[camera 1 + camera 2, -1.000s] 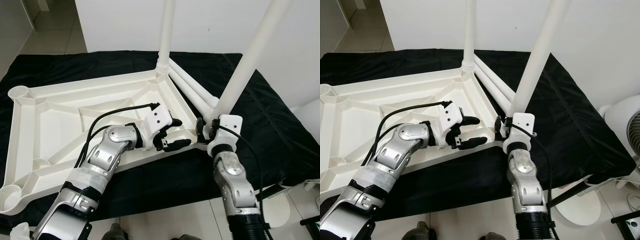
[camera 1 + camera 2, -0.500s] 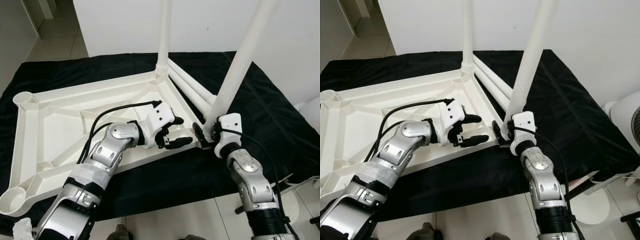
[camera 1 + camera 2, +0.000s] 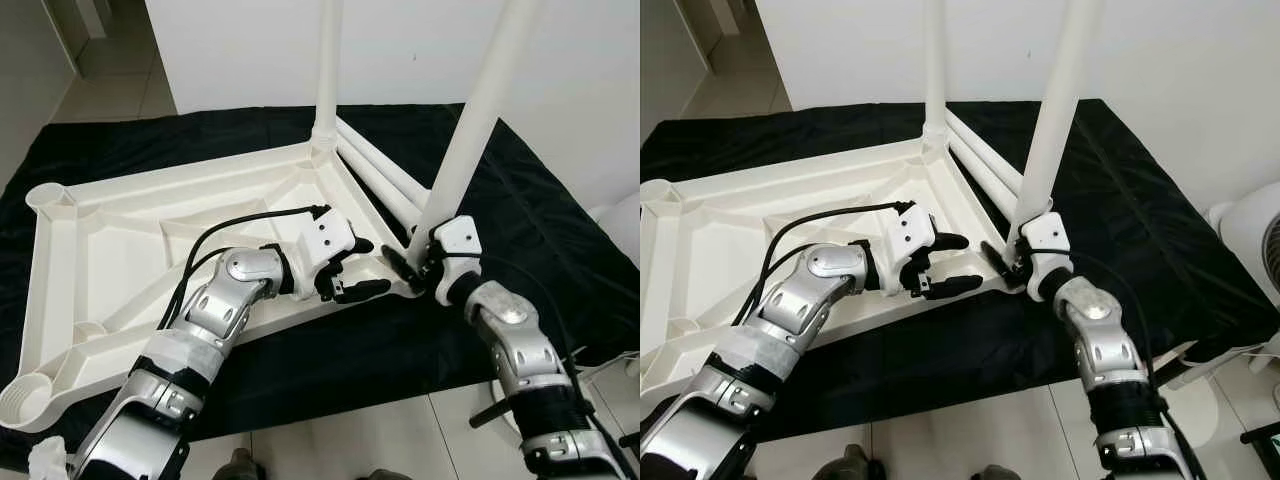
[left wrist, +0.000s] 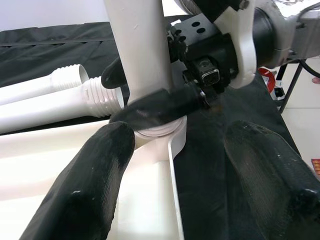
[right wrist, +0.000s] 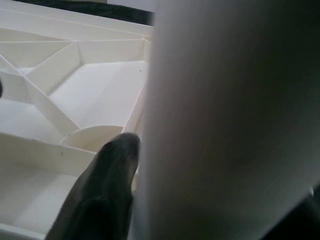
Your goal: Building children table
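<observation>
- The table top [image 3: 150, 230] lies upside down on a black cloth [image 3: 520, 200], so its corner holes face up and the legs can go in from above.
- My right gripper [image 3: 408, 268] is open around a white leg [image 3: 462, 140], low down, right above the near corner socket [image 4: 159, 134]. I keep the gripper low so I can steer the end into the hole.
- That leg stands nearly straight up, leaning a little. In my left wrist view its end sits at the socket ring. I think it still needs a push or a twist to go all the way in.
- My left gripper [image 3: 348, 270] hangs just over the table rim, close to that corner. Its fingers [image 4: 90, 190] are spread wide and hold nothing. I keep it near so it can steady the table top if the leg pushes it.
- Another leg [image 3: 328, 70] already stands in the far corner socket.
- Two more legs [image 3: 385, 185] lie on the cloth beside the table top, waiting.
- Two round sockets at my left [image 3: 45, 195] [image 3: 22, 398] have no legs in them yet.
</observation>
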`<state>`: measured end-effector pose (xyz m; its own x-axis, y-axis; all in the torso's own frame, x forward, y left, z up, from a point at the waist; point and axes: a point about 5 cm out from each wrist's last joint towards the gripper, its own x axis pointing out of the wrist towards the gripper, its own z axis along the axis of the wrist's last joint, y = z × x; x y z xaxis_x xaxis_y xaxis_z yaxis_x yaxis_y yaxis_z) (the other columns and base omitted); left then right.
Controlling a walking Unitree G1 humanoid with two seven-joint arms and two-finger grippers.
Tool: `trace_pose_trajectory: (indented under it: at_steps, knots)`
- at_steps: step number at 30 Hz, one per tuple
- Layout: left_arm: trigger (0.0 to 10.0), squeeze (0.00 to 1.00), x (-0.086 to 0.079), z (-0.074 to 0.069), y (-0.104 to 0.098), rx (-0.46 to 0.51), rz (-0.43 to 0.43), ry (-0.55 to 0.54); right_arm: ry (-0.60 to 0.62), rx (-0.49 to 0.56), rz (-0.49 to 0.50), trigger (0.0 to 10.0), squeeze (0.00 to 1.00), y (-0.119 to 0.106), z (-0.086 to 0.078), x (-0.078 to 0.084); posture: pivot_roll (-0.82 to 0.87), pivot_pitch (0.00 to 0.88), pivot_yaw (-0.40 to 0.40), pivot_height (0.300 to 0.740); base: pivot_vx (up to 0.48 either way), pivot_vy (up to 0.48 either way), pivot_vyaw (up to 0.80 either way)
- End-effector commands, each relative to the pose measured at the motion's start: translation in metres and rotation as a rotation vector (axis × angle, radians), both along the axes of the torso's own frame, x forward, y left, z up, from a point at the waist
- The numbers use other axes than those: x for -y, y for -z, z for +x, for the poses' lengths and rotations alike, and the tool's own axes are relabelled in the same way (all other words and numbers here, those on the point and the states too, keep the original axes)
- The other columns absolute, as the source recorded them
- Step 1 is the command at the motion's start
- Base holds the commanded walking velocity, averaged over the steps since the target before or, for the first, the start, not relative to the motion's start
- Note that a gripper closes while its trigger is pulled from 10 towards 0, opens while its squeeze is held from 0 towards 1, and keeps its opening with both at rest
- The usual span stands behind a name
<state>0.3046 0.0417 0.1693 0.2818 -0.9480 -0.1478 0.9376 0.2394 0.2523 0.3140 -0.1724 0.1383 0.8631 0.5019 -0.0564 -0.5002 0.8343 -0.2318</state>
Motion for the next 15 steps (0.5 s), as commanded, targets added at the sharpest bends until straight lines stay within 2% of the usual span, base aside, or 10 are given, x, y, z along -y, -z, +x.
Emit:
trace_pose_trajectory:
  at_steps: [1,10,11,12,15]
  knots:
    - [10.0,0.00,0.0006,-0.0028,0.0015,-0.016,0.008,0.027,-0.043,-0.024,-0.002,0.0,0.00,0.0043,0.0001,-0.0036,0.00,0.000,0.002,0.740,0.000,0.000,0.00]
    - [10.0,0.00,-0.0019,-0.0033,0.0021,-0.018,0.007,0.013,-0.044,-0.045,0.023,0.0,0.00,0.0094,-0.0023,-0.0011,0.00,0.000,-0.007,0.740,0.000,0.000,0.00]
    - [10.0,0.00,-0.0021,-0.0033,0.0023,-0.018,0.008,0.012,-0.032,-0.043,0.024,8.4,0.00,0.0103,-0.0023,-0.0006,0.00,0.000,-0.006,0.740,0.000,0.000,0.00]
    - [10.0,0.00,-0.0022,-0.0034,0.0024,-0.019,0.008,0.011,-0.022,-0.036,0.025,10.0,0.00,0.0103,-0.0024,-0.0004,0.00,0.000,-0.007,0.740,0.000,0.000,0.00]
    - [10.0,0.00,-0.0023,-0.0037,0.0026,-0.019,0.008,0.010,0.011,-0.030,0.054,10.0,0.00,0.0100,-0.0023,-0.0015,0.00,0.001,-0.008,0.740,0.000,0.000,0.00]
